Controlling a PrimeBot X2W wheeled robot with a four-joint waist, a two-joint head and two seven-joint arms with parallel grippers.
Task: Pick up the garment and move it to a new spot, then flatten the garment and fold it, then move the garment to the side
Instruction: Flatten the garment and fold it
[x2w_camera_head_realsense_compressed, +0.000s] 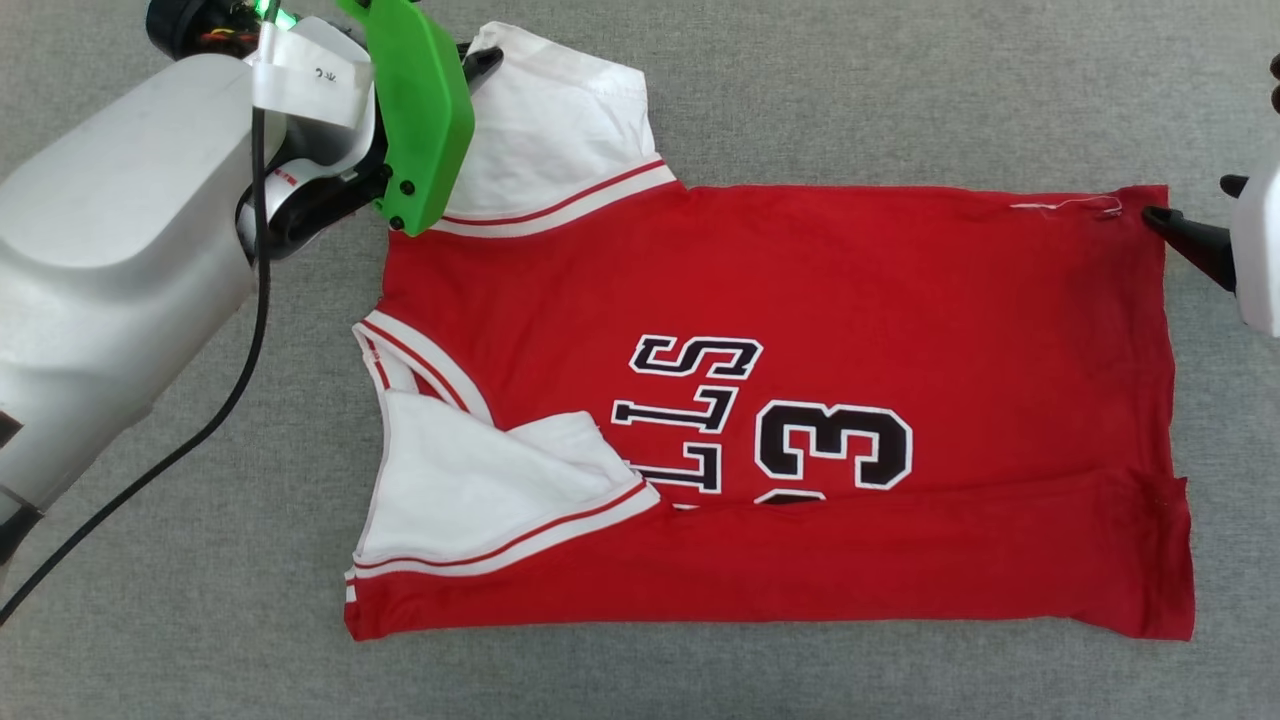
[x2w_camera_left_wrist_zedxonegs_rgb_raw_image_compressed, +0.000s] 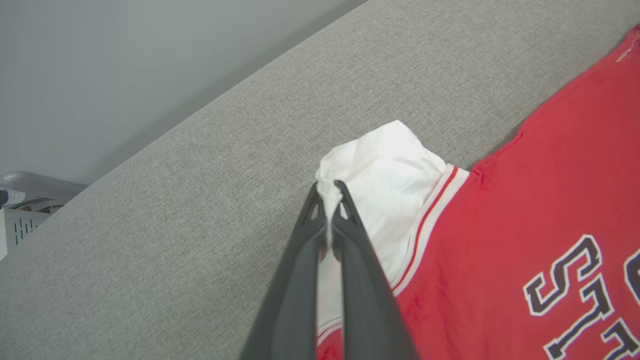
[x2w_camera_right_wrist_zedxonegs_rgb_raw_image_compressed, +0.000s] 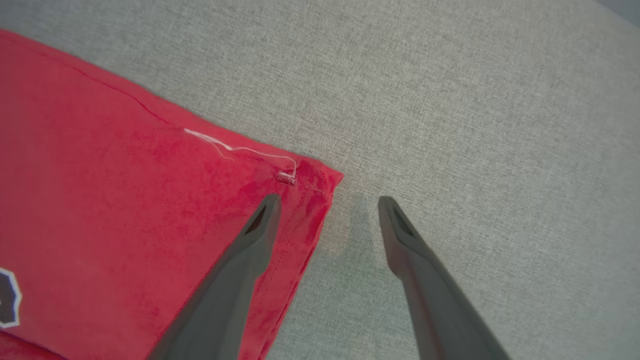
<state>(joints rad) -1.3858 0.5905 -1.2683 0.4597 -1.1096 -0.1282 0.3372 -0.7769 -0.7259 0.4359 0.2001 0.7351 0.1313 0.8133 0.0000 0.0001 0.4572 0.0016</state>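
Across a grey woven surface (x2w_camera_head_realsense_compressed: 900, 90), head view: a red basketball jersey shirt with white short sleeves (x2w_camera_head_realsense_compressed: 800, 270) lies flat, near edge folded over. Left wrist view: left gripper (x2w_camera_left_wrist_zedxonegs_rgb_raw_image_compressed: 328, 192) clamps the far sleeve's tip. Right wrist view: right gripper (x2w_camera_right_wrist_zedxonegs_rgb_raw_image_compressed: 328, 200), spread wide, straddles the hem corner.

Garment (x2w_camera_head_realsense_compressed: 800, 270): red jersey, white short sleeves, red-white striped trim, black white-outlined lettering and numeral. Lies spread front-up on grey surface (x2w_camera_head_realsense_compressed: 900, 90), neck leftward in head view, near long edge folded over the lettering.
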